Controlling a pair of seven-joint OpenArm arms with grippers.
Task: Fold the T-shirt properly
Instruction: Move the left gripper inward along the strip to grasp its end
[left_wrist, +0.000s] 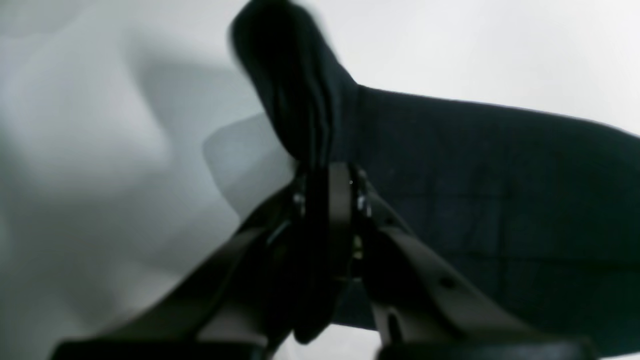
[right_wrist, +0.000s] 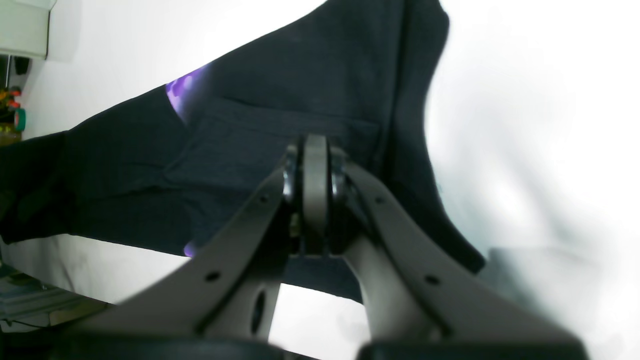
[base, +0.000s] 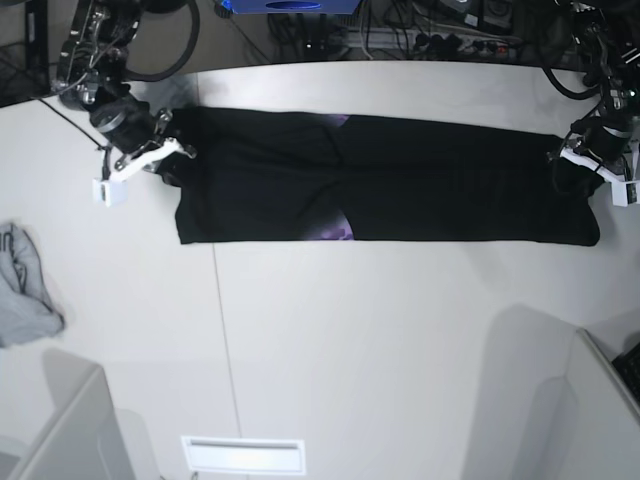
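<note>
White desk (base: 330, 340), broad and pale, under everything. Black T-shirt (base: 400, 195) stretched in a long band across the far half of the desk, running from about a quarter of the way in from the left edge nearly to the right edge, with slivers of purple print showing at a fold near the middle. Left hand (left_wrist: 327, 172) at the shirt's end by the right edge as seen from the base camera, clamped tight on a bunched ridge of black fabric. Right hand (right_wrist: 315, 150) at the opposite end, pinched closed on the shirt's cloth. Small grey cloth (base: 25, 290) crumpled alone at the desk's left edge, well apart from the shirt.
</note>
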